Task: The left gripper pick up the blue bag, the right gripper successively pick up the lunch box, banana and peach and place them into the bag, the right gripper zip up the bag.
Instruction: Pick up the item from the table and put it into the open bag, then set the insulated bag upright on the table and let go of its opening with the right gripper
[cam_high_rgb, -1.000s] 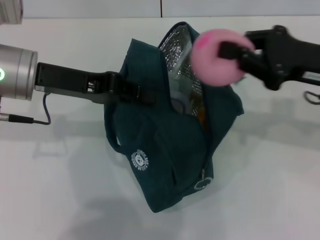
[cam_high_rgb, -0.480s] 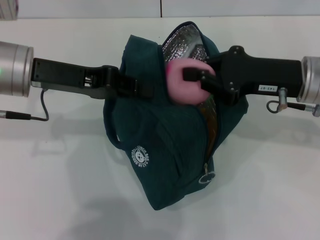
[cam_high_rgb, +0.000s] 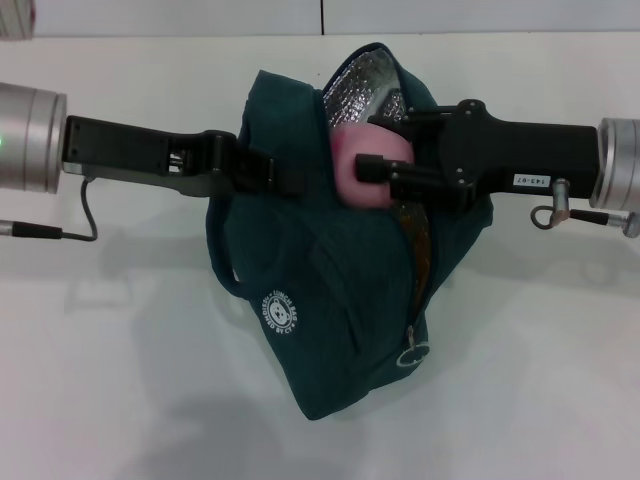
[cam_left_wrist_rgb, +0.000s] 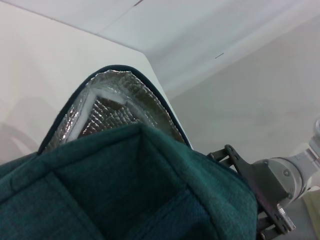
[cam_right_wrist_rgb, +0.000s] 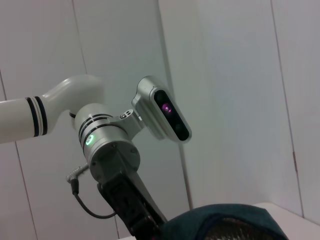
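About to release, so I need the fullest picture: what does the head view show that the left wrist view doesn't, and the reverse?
Head view only: the peach in the right gripper at the bag's mouth, the left gripper holding the bag's edge, and the zipper pull. Left wrist view only: a close look up the far flap's foil lining. Both show the bag open, plus part of the right arm.

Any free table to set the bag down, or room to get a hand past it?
Bare table lies in front of the blue bag on both sides, and behind it up to the wall. It is crowded at the bag's mouth: the left gripper clamps the rim, and the right gripper holds the peach in the opening.
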